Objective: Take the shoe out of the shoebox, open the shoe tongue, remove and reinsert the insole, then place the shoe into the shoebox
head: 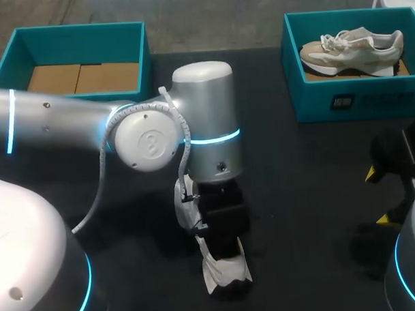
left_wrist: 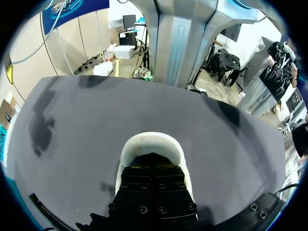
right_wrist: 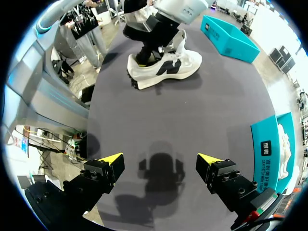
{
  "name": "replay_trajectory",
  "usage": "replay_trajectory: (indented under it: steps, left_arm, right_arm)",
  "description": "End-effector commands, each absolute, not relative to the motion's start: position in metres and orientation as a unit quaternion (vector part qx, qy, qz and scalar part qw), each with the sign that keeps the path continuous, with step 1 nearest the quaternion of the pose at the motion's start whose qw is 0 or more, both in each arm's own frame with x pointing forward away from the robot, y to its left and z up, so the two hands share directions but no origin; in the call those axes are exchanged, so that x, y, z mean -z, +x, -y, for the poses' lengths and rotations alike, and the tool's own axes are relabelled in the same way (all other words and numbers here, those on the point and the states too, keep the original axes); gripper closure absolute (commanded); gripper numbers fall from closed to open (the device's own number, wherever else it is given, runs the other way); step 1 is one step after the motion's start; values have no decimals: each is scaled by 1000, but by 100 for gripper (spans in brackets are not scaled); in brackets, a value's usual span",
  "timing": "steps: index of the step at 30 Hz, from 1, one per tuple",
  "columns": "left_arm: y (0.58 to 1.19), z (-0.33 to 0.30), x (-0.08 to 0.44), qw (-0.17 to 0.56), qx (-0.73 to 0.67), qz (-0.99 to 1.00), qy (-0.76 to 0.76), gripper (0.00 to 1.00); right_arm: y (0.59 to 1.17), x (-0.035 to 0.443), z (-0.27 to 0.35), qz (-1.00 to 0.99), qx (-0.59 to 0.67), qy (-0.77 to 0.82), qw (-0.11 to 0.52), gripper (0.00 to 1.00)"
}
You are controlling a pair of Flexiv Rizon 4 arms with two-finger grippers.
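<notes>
- Silver left arm (head: 56, 120) sits closest to the head camera. It enters from the left side and bends so that its wrist points down at a slant over the middle of the dark counter (head: 297, 193).
- Well beyond the left end effector, at the far left corner of the counter, stands an open teal shoebox (head: 80, 37). Brown cardboard lines its bottom.
- Left end effector (head: 224, 243) is lowered into the opening of a white shoe (head: 225, 274). Its black body fills the opening in its own wrist view, with the shoe's padded white heel collar (left_wrist: 151, 142) curving just ahead of it. Whether it grips anything inside cannot be told, because its tip is hidden by the shoe.
- That white shoe stands on its sole on the counter, outside both boxes. From the right wrist view it is seen side-on, with a dark logo on its flank (right_wrist: 178, 65), well ahead of the right end effector.
- Right end effector (right_wrist: 160, 161) hangs over bare counter near the right edge. Its two yellow-tipped fingers (right_wrist: 110, 159) are spread wide with nothing between them, and only its shadow lies below.
- A second teal shoebox (head: 355, 99) stands beyond the right end effector at the far right corner. A beige shoe (head: 354, 48) rests inside it on its sole.
</notes>
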State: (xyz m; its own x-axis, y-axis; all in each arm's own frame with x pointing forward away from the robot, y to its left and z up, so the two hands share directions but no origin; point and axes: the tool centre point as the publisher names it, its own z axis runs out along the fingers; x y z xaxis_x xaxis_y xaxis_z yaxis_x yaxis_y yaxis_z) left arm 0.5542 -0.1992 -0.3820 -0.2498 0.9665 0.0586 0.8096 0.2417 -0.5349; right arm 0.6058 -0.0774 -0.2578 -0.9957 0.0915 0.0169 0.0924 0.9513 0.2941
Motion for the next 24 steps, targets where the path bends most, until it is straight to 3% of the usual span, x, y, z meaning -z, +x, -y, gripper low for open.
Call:
replay_trajectory:
  steps: [1,12,24]
  left_arm:
    - [550,205,393,195,-203,762,-584,100]
    - [549,203,426,174,-172,773,-586,100]
    - [580,179,416,124,-114,792,-587,100]
  right_arm:
    - [604,258,78,988,148,-47,1,0]
    - [604,258,78,988,148,-47,1,0]
    - [604,258,78,988,148,-47,1,0]
